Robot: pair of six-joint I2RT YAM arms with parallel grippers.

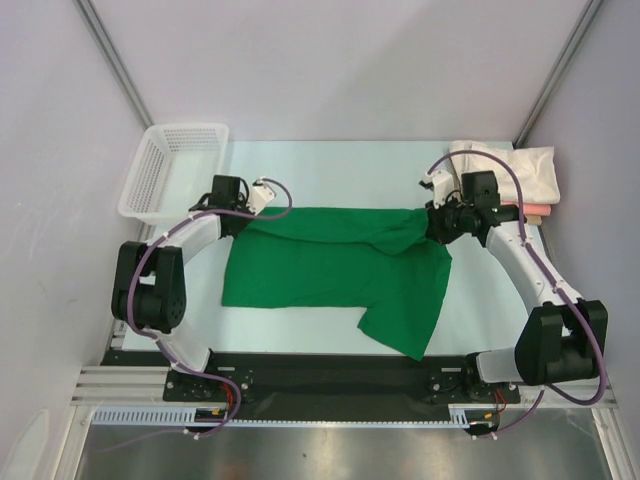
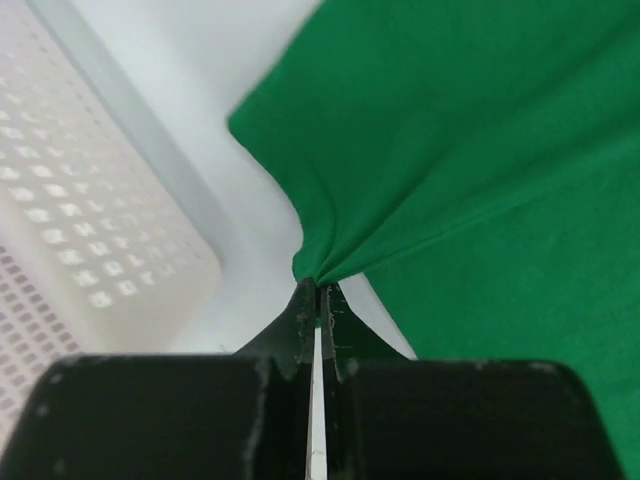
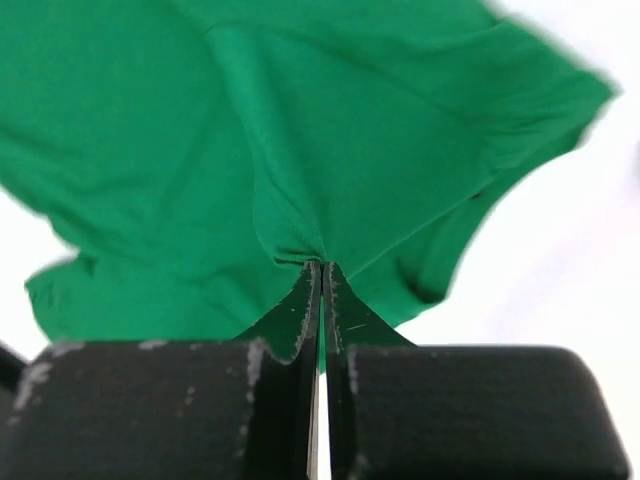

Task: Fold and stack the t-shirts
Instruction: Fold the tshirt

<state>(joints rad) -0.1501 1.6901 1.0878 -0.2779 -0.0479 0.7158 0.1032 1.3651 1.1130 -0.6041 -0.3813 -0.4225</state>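
A bright green t-shirt (image 1: pixel 330 270) lies spread across the middle of the table, one sleeve trailing toward the near right. My left gripper (image 1: pixel 243 222) is shut on its far left corner, and in the left wrist view the cloth (image 2: pixel 470 150) bunches into the tips of that gripper (image 2: pixel 320 287). My right gripper (image 1: pixel 432 225) is shut on the far right corner, where the shirt (image 3: pixel 300 130) puckers at the closed tips of that gripper (image 3: pixel 322 264). The far edge is pulled taut between the two grippers. A folded cream t-shirt (image 1: pixel 515 170) lies at the back right on a salmon-pink one (image 1: pixel 540 210).
A white plastic mesh basket (image 1: pixel 175 165) stands at the back left, close to the left gripper; its wall (image 2: pixel 60 240) fills the left of the left wrist view. Grey walls enclose the table on three sides.
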